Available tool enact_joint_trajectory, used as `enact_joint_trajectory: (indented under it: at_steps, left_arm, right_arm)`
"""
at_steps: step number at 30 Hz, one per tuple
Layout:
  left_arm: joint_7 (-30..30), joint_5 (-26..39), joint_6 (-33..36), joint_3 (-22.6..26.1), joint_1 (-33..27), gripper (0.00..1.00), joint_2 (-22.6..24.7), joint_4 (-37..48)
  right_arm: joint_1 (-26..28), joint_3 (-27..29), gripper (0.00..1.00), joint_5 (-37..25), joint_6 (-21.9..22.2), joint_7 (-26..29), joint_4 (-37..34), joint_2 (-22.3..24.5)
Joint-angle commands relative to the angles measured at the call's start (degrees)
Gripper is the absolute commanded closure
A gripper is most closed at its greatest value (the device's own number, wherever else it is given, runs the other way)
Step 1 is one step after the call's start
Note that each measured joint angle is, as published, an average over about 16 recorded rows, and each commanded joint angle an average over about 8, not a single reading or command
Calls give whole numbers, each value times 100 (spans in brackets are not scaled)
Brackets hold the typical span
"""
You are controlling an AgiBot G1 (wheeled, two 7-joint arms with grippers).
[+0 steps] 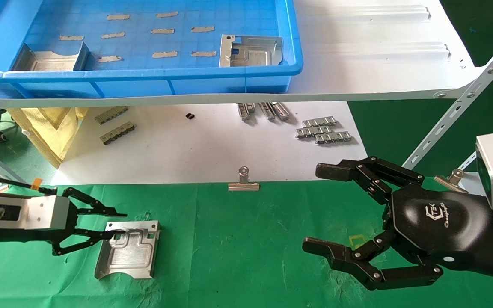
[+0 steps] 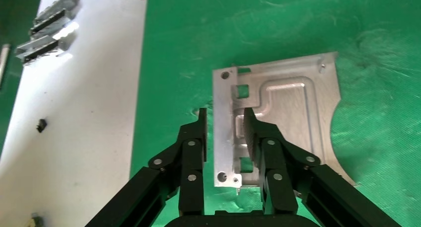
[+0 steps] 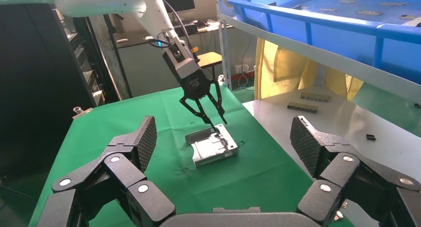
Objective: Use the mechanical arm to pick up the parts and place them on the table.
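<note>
One silvery part [image 1: 129, 252] lies flat on the green table [image 1: 246, 239] at the front left; it also shows in the left wrist view [image 2: 293, 117] and the right wrist view [image 3: 213, 150]. My left gripper [image 1: 120, 223] is low over its far edge. Its fingers straddle the bent-up edge [image 2: 224, 118], slightly apart, with green cloth showing between one finger and the metal. Two more parts [image 1: 250, 51] [image 1: 51, 60] lie in the blue tray [image 1: 144, 76]. My right gripper [image 1: 318, 208] is wide open and empty over the table's right side.
The blue tray stands on a raised white shelf at the back. Below it a white board [image 1: 203, 145] carries grey toothed strips [image 1: 323, 130] and is clipped by a binder clip [image 1: 243, 182]. A slanted metal strut [image 1: 464, 98] stands at the right.
</note>
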Motion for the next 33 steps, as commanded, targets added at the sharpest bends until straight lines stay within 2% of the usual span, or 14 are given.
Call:
enact_joint_trajectory:
  at_steps: [1, 13, 25, 33]
  left_arm:
    - [53, -19, 13, 10, -7, 0, 3, 48]
    - [-1097, -1303, 83, -479, 636, 0, -153, -17]
    - [-1128, -1305, 71, -524, 672, 0, -172, -109]
    - [-1619, -1432, 6, -884, 1017, 0, -292, -801]
  right_arm:
    - [0, 0, 0, 0, 0, 0, 0, 0]
    - [-1, 0, 0, 0, 1, 0, -1, 0]
    - [-1, 0, 0, 1, 1, 0, -1, 0]
    - [-2, 0, 0, 1, 1, 0, -1, 0]
